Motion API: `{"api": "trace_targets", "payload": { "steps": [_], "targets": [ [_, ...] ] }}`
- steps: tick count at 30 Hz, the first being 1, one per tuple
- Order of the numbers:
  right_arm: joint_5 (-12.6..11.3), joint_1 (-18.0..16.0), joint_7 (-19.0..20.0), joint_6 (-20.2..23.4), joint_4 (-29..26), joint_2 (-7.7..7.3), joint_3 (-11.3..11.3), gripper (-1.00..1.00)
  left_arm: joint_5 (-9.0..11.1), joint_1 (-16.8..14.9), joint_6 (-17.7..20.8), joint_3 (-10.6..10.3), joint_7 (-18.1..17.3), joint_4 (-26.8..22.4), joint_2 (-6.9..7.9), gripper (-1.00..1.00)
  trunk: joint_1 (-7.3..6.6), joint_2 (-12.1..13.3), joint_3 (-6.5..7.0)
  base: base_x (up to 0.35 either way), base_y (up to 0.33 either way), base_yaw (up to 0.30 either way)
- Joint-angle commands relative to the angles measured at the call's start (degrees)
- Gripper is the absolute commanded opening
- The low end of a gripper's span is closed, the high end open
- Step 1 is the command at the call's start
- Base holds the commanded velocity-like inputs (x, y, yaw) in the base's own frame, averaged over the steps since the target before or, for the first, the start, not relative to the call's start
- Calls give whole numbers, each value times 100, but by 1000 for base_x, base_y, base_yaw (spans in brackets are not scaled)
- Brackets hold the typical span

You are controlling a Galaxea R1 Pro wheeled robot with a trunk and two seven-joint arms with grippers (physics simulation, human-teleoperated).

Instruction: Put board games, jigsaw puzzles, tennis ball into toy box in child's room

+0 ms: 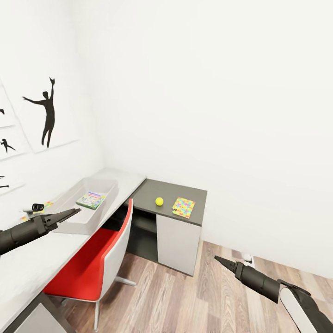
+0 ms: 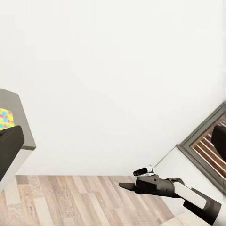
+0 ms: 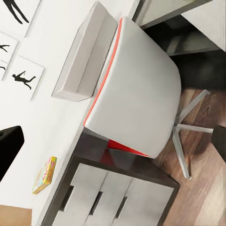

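Observation:
The toy box (image 1: 69, 217) stands on the light grey top of the table (image 1: 132, 178), with a flat colourful printed box (image 1: 91, 200) lying inside it. On the table's dark grey section lie the tennis ball (image 1: 159, 201) and one jigsaw puzzle (image 1: 183, 207), apart from each other. A strip of another multicoloured flat board (image 1: 47, 205) shows by the wall behind my left gripper (image 1: 74, 212), which hovers open and empty at the toy box's near corner. My right gripper (image 1: 218, 260) hangs open and empty over the floor. A yellow-red board game (image 3: 44, 175) lies on the table above the drawers.
A red-and-white swivel chair (image 1: 99, 259) is pushed in at the table below the toy box. Grey drawers (image 3: 108, 197) sit under the table's near end. Wood-plank floor (image 1: 185, 300) spreads to the right. Silhouette pictures (image 1: 46, 115) hang on the left wall.

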Motion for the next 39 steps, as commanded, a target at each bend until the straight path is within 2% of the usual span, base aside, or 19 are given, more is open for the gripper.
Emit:
{"api": "trace_targets", "payload": {
  "steps": [1, 39],
  "targets": [
    [-28, -6, 3, 39, 1, 0, -2, 100, -7, -3, 61, 2, -26, -2, 3, 100, 3, -14, -19, -75, 0, -226],
    [-28, -6, -2, 36, 2, -1, -2, 100, -7, -3, 55, 2, -26, -2, -1, 100, 3, -14, -188, -72, 0, -240]
  ]
}}
